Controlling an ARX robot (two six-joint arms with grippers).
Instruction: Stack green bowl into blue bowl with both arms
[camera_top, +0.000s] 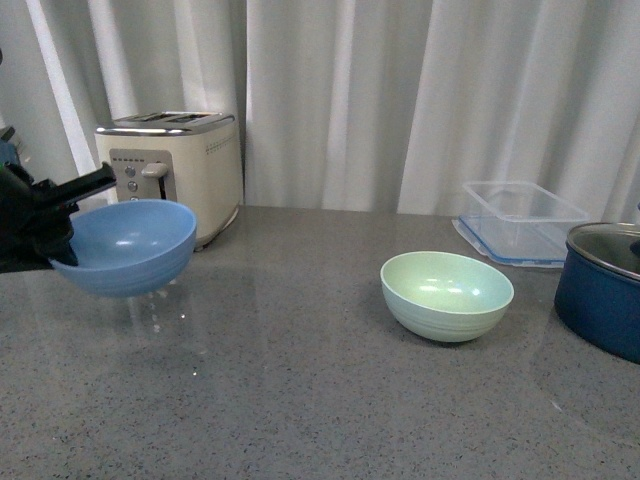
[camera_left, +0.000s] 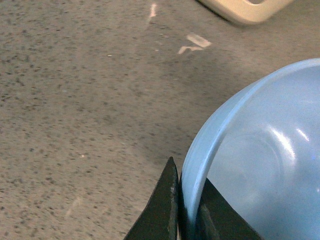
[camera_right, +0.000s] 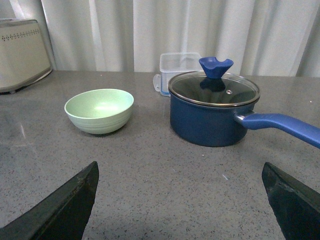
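While you look across the grey speckled stone countertop (camera_top: 300, 400), note the white pleated curtain (camera_top: 400, 100) closing off the whole back. The cream two-slot toaster (camera_top: 190, 165) stands at the back left. The dark navy pot with a glass lid and blue knob (camera_right: 205, 120) sits at the far right, its handle pointing away from the bowls. The clear rectangular plastic container (camera_top: 520, 220) sits just behind the pot, near the curtain.

The pale mint-green round bowl (camera_top: 447, 295) stands upright on the counter, right of centre, near the pot but apart from it. The light sky-blue round bowl (camera_top: 125, 245) is at the far left, in front of the toaster, upright and apparently raised a little off the surface. Only open counter lies between the two bowls, which are well apart.

Your left gripper (camera_left: 189, 212) comes in from the left edge and pinches the blue bowl's rim, one thin black finger inside the wall and one outside. Your right gripper (camera_right: 180, 167) hangs low over the counter with its jaws spread wide and nothing between them. It faces the green bowl and the pot and is out of the front view.
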